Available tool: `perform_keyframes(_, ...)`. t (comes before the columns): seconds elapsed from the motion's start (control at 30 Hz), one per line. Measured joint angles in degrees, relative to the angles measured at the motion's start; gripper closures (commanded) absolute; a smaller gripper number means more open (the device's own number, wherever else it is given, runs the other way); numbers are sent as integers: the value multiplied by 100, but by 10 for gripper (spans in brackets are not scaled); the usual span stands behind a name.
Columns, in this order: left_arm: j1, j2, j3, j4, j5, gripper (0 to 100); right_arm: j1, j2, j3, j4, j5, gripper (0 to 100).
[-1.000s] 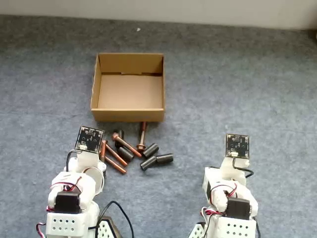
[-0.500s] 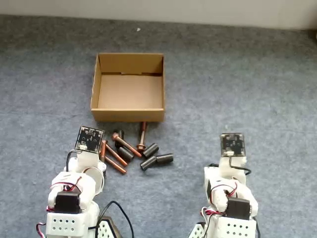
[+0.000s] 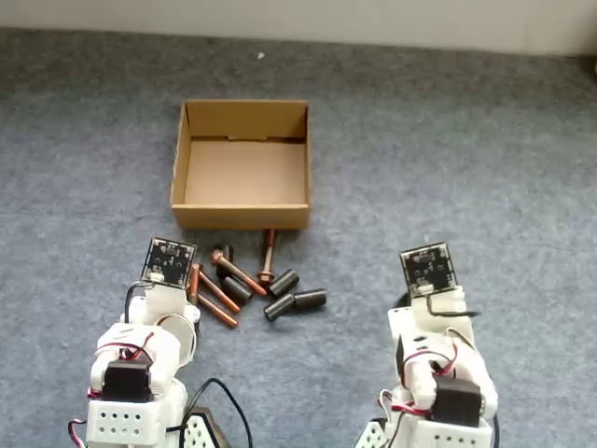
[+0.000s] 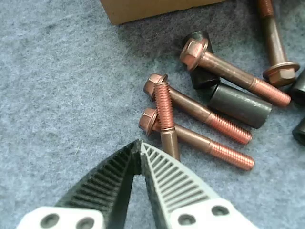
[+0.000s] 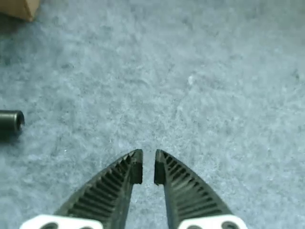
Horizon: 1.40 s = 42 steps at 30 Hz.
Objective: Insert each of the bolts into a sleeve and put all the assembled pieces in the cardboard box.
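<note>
- Plainly, the cardboard box [image 3: 240, 217] is a square, open-topped tray of thin brown board, standing on a grey, felt-like carpet [image 3: 466, 140].
- The bolts [image 3: 236, 272] are copper-coloured metal with flanged hex heads, smooth shanks and threaded ends. The sleeves [image 3: 310, 300] are short, dull black tubes with hollow bores.
- In the high view, bolts and sleeves lie loose on the carpet in one cluster at 6 o'clock of the box, just beside its front wall.
- The left gripper [image 4: 139, 152] has ribbed fingers, one dark and one pale, with the tips pressed together and nothing held between them. One bolt [image 4: 170, 143] runs its smooth shank right against the pale fingertip, and its threaded end lies across the heads of two other bolts. In the high view the left arm [image 3: 140, 364] sits at 8 o'clock of the cluster.
- The right gripper [image 5: 148, 167] has its jaws parted by a narrow slit over bare carpet. One sleeve [image 5: 10, 123] lies well apart from it. In the high view the right arm [image 3: 434, 373] sits at 4 o'clock of the cluster, well apart.
- Against a second ago, the right arm's camera board [image 3: 427, 269] has swung towards 9 o'clock, nearer the cluster, and now sits tilted. The left arm, box, bolts and sleeves are unchanged.
</note>
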Motion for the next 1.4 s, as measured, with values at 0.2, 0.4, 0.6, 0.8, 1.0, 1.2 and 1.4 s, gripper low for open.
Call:
perform_keyframes(0.2,0,0,0,0,0,993,0,624,-967,35,0,932)
perform_keyframes(0.4,0,0,0,0,0,993,-413,2462,-2303,308,158,930)
perform_keyframes(0.6,0,0,0,0,0,993,-1152,4220,-3376,607,193,842)
perform_keyframes(0.8,0,0,0,0,0,993,-2031,5363,-3657,624,211,834)
perform_keyframes(1.0,0,0,0,0,0,993,-2945,6198,-3657,299,457,834)
perform_keyframes(1.2,0,0,0,0,0,993,-3780,7086,-3657,123,1011,834)
perform_keyframes(1.4,0,0,0,0,0,993,-4246,7666,-3657,-237,1327,835)
